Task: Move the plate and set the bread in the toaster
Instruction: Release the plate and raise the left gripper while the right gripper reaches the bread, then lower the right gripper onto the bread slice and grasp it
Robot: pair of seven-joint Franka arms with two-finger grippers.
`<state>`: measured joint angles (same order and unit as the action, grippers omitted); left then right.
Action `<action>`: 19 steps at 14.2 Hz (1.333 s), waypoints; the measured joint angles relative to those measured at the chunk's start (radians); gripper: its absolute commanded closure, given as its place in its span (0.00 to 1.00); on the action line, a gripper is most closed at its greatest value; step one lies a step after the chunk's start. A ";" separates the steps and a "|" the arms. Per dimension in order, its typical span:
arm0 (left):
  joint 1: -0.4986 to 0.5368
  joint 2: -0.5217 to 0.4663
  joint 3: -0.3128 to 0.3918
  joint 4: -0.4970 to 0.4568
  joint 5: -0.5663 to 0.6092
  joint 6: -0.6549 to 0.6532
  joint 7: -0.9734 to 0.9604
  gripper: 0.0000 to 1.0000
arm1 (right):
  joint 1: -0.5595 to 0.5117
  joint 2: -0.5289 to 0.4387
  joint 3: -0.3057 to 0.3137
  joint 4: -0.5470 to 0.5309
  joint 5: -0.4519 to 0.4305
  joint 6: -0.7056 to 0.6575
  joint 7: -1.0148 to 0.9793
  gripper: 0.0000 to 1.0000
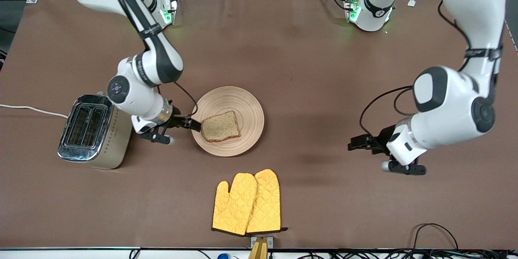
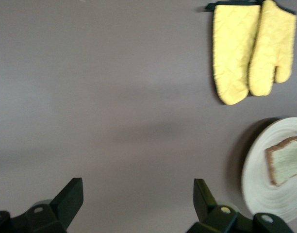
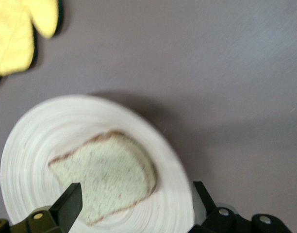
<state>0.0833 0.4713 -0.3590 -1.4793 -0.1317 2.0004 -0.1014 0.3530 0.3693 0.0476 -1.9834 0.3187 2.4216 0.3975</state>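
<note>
The light-wood plate (image 1: 238, 99) lies mid-table with the brown bread slice (image 1: 220, 126) flat on it. The cream and chrome toaster (image 1: 91, 129) stands toward the right arm's end, slots empty. My right gripper (image 1: 195, 124) is open, held well above the table by the plate's rim on the toaster side, next to the bread. In the right wrist view the gripper (image 3: 136, 201) spans the bread (image 3: 107, 170) and part of the plate (image 3: 41, 145). My left gripper (image 1: 358, 143) is open and empty over bare table toward the left arm's end, shown in the left wrist view (image 2: 137, 196).
A pair of yellow oven mitts (image 1: 247, 202) lies nearer the front camera than the plate. They also show in the left wrist view (image 2: 250, 48) along with the plate (image 2: 265, 204). The toaster's white cord (image 1: 28, 108) runs off the table's end.
</note>
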 measured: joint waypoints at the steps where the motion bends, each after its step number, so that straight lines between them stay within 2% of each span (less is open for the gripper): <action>1: -0.001 -0.036 0.000 0.006 0.050 -0.058 -0.030 0.00 | 0.022 -0.001 0.000 -0.011 0.000 0.011 0.006 0.03; 2: -0.002 -0.069 -0.001 0.014 0.097 -0.120 -0.063 0.00 | 0.033 -0.001 0.000 -0.018 0.000 0.021 0.008 0.05; 4: -0.007 -0.122 -0.007 0.042 0.177 -0.248 -0.134 0.00 | 0.036 -0.001 -0.002 -0.023 0.000 0.028 0.008 0.18; 6: -0.008 -0.166 -0.007 0.070 0.195 -0.355 -0.166 0.00 | 0.036 0.000 -0.006 -0.025 0.000 0.029 0.007 0.32; 8: 0.007 -0.201 -0.005 0.087 0.197 -0.407 -0.168 0.00 | 0.036 0.002 -0.007 -0.027 0.000 0.029 0.007 0.41; 14: 0.021 -0.300 0.011 0.108 0.198 -0.427 -0.167 0.00 | 0.039 0.029 -0.006 -0.031 0.000 0.031 0.007 0.42; 17: 0.009 -0.361 0.050 0.104 0.198 -0.466 -0.167 0.00 | 0.039 0.042 -0.006 -0.031 0.000 0.035 0.007 0.42; 19: -0.025 -0.391 0.100 0.080 0.198 -0.487 -0.163 0.00 | 0.039 0.049 -0.006 -0.031 0.000 0.035 0.007 0.42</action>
<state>0.0585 0.0807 -0.2589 -1.3993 0.0658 1.5134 -0.2644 0.3922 0.4180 0.0414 -2.0143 0.3187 2.4568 0.4048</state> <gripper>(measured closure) 0.000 0.414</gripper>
